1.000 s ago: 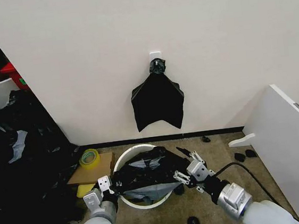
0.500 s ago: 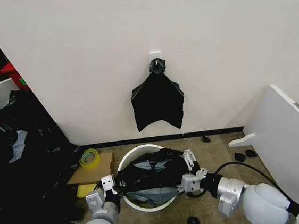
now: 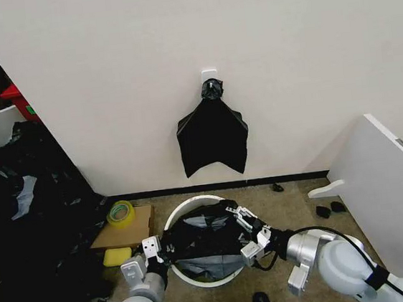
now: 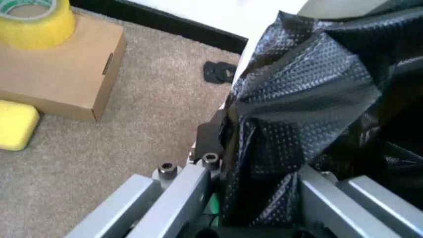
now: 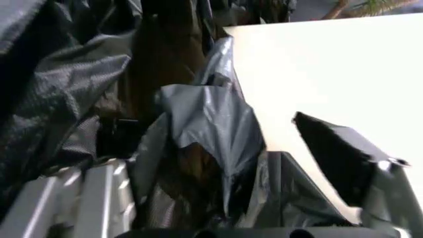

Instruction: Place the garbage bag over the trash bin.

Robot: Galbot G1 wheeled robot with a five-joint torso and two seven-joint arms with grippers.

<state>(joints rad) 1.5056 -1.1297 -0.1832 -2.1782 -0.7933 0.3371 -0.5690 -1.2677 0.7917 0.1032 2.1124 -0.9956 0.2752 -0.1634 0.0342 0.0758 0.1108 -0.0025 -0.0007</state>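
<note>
The round white trash bin stands on the carpet by the wall. The glossy black garbage bag lies stretched across its mouth between both grippers. My left gripper is at the bin's left side, shut on a bunched edge of the garbage bag. My right gripper is at the bin's right rim, closing on the opposite edge. In the right wrist view a fold of the garbage bag sits between the fingers, with the room's white wall behind.
A yellow tape roll rests on a cardboard box, with a yellow sponge beside it, left of the bin. A knotted black bag bunch hangs on the wall. Black sheeting is heaped at left; a white panel stands at right.
My right gripper has swung left, in over the bin's right rim, around the bag edge. My left gripper has shifted slightly right. The bag spans a shorter gap between them.
</note>
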